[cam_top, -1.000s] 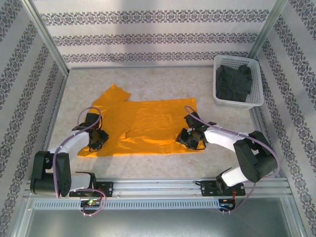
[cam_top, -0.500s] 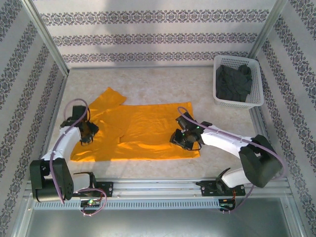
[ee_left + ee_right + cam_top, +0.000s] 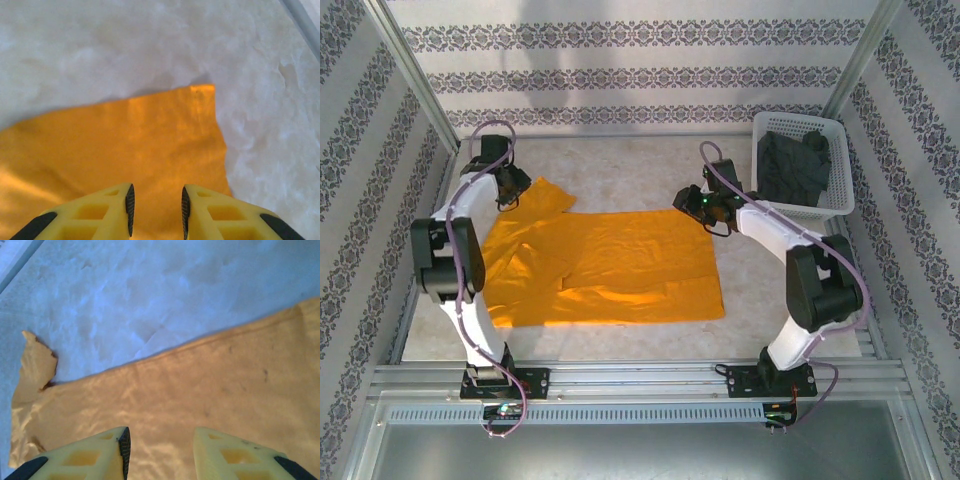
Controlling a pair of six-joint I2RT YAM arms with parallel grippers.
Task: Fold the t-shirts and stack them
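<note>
Orange t-shirt: spread flat on the table, left of centre, one short sleeve angled toward the far left corner, low wrinkles across the body.
Sleeve corner: seen from the left wrist lying flat on the table top, slightly lifted at the tip.
Far hem of orange t-shirt: seen from the right wrist as a straight edge with a small curled flap at its left end.
Dark grey t-shirt: crumpled inside the basket, well apart from the orange one.
Left gripper: over the far sleeve; yellow fingers parted by a moderate gap, nothing clamped, orange cloth below them.
Right gripper: at the far right corner of the orange t-shirt; fingers spread apart, nothing held, cloth beneath.
Basket: white plastic lattice, in the far right corner of the table.
Table: pale mottled surface, bare beyond the shirt's far edge.
Walls: striped floral pattern on three sides.
</note>
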